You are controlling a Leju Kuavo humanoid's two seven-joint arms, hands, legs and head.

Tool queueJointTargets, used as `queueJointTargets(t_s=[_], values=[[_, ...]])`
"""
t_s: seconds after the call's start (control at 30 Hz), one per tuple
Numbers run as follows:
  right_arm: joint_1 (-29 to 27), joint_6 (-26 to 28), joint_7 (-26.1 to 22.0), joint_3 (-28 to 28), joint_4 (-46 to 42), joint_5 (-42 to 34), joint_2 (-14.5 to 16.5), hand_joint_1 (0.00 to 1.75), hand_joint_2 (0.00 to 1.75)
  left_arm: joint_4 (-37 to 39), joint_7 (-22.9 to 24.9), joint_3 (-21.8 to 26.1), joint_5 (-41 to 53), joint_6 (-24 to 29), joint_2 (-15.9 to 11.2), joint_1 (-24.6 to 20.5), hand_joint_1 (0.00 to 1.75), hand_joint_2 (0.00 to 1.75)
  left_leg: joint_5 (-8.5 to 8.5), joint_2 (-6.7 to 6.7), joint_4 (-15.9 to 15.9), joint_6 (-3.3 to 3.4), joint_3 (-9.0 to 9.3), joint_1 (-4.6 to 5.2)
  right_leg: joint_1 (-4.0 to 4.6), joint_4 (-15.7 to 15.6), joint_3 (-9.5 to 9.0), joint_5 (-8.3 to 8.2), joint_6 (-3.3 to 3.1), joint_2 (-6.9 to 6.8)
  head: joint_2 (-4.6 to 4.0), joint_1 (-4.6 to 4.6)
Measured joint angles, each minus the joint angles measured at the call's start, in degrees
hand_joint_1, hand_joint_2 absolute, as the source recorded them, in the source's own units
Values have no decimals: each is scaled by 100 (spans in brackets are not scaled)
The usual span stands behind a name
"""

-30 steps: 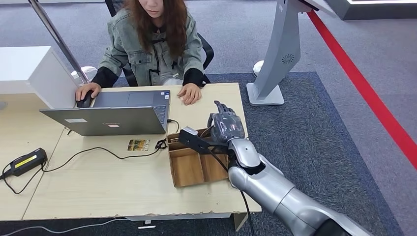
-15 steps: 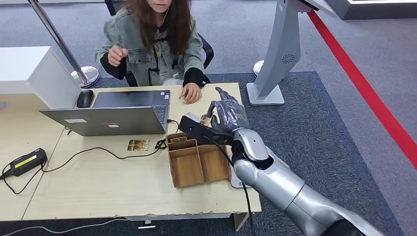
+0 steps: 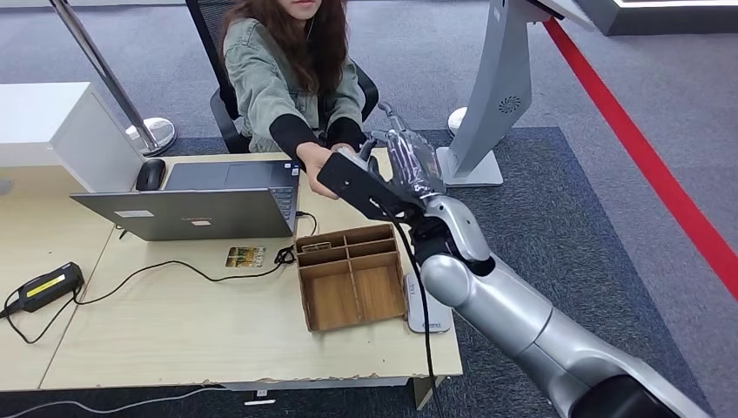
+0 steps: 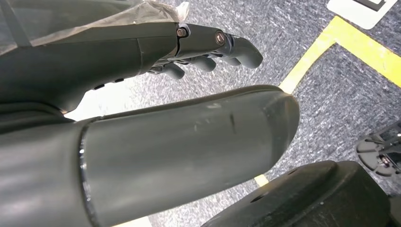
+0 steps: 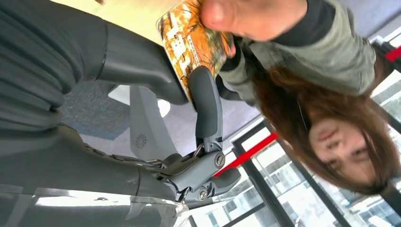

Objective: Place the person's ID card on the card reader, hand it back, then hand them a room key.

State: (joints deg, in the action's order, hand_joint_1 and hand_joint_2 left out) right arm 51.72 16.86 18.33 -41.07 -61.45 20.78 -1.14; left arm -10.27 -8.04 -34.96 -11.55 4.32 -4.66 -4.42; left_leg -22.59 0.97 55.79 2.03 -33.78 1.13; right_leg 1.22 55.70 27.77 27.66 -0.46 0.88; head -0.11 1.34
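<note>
My right hand (image 3: pixel 407 165) is raised over the table's far edge, stretched toward the seated person (image 3: pixel 291 78). It pinches an orange patterned card (image 5: pixel 194 40) between its thumb (image 5: pixel 127 61) and a dark finger (image 5: pixel 205 104). The person's hand (image 3: pixel 318 159) reaches across and its fingers (image 5: pixel 250 16) hold the same card at its other end. A grey-white card reader (image 3: pixel 426 309) lies flat on the table, right of the box. My left hand (image 4: pixel 142 52) hangs over the carpet, fingers loosely apart, holding nothing.
A cardboard compartment box (image 3: pixel 348 279) stands under my right arm, with a card in one far cell (image 3: pixel 318 246). Another card (image 3: pixel 245 257) lies by the laptop (image 3: pixel 200 205). Cables and a black-and-yellow device (image 3: pixel 43 286) cross the table's left part. A mouse (image 3: pixel 150 174) sits beside the laptop.
My right hand has risen from over the box and gone forward with the card. The person took a hand off the mouse and reached across to grasp the card.
</note>
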Motion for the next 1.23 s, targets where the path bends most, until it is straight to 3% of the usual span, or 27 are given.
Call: queueJointTargets(t_s=[0.23, 0.3, 0.33, 0.43, 0.47, 0.6, 0.73, 0.87, 1.07, 1.23], values=[[472, 268, -91, -2, 776, -190, 255, 175, 175, 2, 0, -75, 44, -17, 1, -14, 0, 0, 1, 6, 0, 1, -2, 0, 0, 0, -1, 0, 0, -5, 0, 0], [527, 301, -100, -2, 973, -210, 327, 162, 175, 2, 0, -90, 52, -20, 3, -17, 0, 0, 0, 6, 0, 1, -3, 0, 0, 0, -1, 0, 0, -6, 0, -1], [547, 311, -106, -2, 1061, -217, 363, 147, 175, 2, 0, -95, 55, -20, 5, -19, 0, 0, 0, 7, 0, 1, -4, 0, 0, 0, -1, 0, 0, -7, 0, -1], [580, 342, -164, -3, 1292, -263, 461, 32, 175, 2, 0, -102, 78, -14, 15, -22, 0, 0, 0, 10, 0, 1, -6, 0, 0, -1, 1, 0, 0, -9, 0, -1], [588, 359, -196, -3, 1380, -290, 495, 3, 175, 2, 0, -107, 86, -11, 19, -23, 0, 0, 0, 10, 0, 1, -7, 0, -1, -1, 2, 0, 0, -9, 0, -1], [596, 417, -435, 1, 1640, -505, 581, 0, 175, 2, 0, -139, 93, -10, 33, -29, 0, 0, 0, 6, 0, 1, -8, 1, -1, -1, 4, 0, 0, -8, 0, 1], [508, 456, -966, 55, 1684, -915, 619, 0, 175, 2, 0, -166, 35, -10, 41, -31, 0, 0, 0, 4, 0, 1, -6, 0, -1, -2, 4, 0, 0, -6, 0, 0], [101, 533, -1338, 179, 1236, -1406, 599, 0, 175, 2, 0, -178, -45, -23, 72, -29, 0, 0, 0, 4, 1, 1, 0, -2, -1, -2, 2, 0, 0, -6, 0, -1], [-1548, 795, -2016, 606, -818, -2693, 289, 0, 175, 4, 0, -179, -239, 61, 139, 6, 0, 0, -9, 6, 1, 1, 2, -3, -2, -8, 0, 8, -1, -7, 0, 1], [-2992, 717, -2817, 1130, -1930, -4390, 17, 0, 175, 6, 0, -173, -330, 196, 200, 33, 0, 0, -17, 4, 0, 2, 7, -1, -1, -14, -10, 17, -1, -6, 0, 0]])
